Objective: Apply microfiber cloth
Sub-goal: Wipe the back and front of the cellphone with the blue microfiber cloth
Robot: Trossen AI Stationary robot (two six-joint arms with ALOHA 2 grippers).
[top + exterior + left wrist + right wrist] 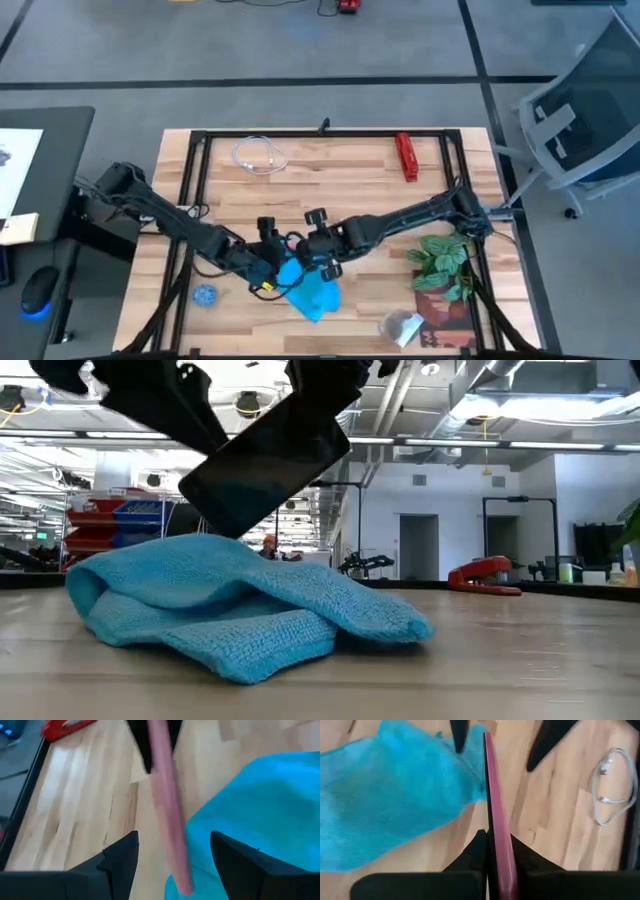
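Right gripper [495,851]: jaws clamped on the edge of a pink-cased smartphone [496,805], held tilted above the desk [350,170]. Left gripper [172,855]: jaws open, spread either side of the phone's far end. Both arms reach inward, meeting over the desk's middle. Microfiber cloth [310,290]: crumpled on the desk directly below the phone

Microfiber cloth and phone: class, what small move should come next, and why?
Probably grasp the phone's free end with the left gripper. The right gripper is shut on the phone's edge, holding it tilted just above the crumpled cloth, while the left gripper waits open beside it.
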